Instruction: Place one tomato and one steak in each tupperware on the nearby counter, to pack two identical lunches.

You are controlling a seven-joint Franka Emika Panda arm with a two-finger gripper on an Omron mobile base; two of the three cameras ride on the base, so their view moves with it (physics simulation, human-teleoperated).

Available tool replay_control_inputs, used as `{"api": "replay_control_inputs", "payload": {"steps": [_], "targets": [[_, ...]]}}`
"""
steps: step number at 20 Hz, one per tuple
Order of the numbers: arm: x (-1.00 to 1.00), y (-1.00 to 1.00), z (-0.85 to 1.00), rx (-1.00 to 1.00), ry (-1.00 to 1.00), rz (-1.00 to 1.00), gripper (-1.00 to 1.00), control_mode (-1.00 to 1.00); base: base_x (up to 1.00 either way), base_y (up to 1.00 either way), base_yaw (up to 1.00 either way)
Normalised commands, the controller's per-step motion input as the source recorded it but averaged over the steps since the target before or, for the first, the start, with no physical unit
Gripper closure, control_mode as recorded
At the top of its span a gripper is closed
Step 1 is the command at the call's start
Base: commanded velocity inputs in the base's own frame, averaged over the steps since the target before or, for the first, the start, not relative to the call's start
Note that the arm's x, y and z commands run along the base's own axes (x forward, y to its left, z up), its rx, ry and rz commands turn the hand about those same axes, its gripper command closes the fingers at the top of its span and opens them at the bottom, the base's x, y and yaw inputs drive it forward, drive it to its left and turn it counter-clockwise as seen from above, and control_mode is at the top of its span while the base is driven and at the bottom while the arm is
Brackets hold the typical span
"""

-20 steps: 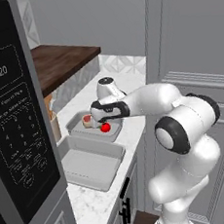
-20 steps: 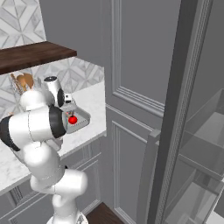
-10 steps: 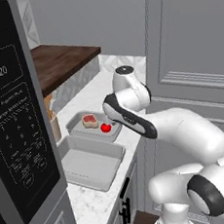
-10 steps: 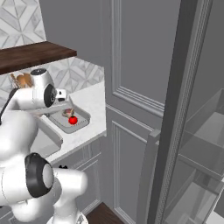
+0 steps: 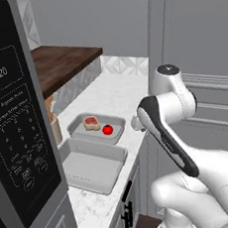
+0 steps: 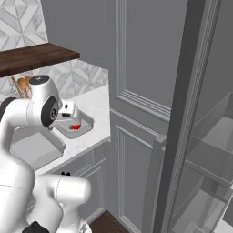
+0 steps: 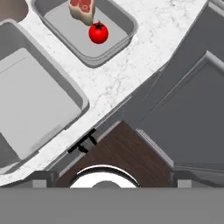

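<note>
Far tupperware (image 5: 96, 128): holds one steak (image 5: 91, 122) and one tomato (image 5: 107, 129) — I count this lunch packed.
Near tupperware (image 5: 91, 164): empty on counter (image 5: 115, 93).
Gripper (image 6: 68, 108): spread, carrying nothing.

Marble-veined stone counter (image 5: 115, 95), matt grey, seemingly plastic tupperware (image 7: 114, 43), glossy tomato (image 7: 98, 33), dark wooden shelf (image 5: 63, 62).

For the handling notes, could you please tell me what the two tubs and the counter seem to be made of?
Far tub and near tub: seemingly matte grey plastic, since the walls are thin, rounded and uniform, though metal is possible. Counter: white stone, probably marble, judging by the grey veins and smooth surface.
</note>
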Motion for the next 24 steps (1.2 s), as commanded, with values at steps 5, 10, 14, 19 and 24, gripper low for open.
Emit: {"api": "replay_control_inputs", "payload": {"steps": [5,10,14,19,24], "targets": [[-0.99,-0.02,0.71,0.07,-0.27,-0.13,-1.0,-1.0,0.0,0.0,0.0],[-0.81,0.0,0.56,0.01,-0.15,-0.09,-1.0,-1.0,0.0,0.0,0.0],[-0.58,0.0,0.32,0.0,-0.03,0.0,-1.0,-1.0,0.0,0.0,0.0],[-0.2,0.0,0.04,0.0,0.0,0.0,-1.0,1.0,-0.8,0.0,0.0],[0.0,0.0,0.0,0.0,0.0,0.0,-1.0,1.0,-1.0,0.0,-0.03]]}}
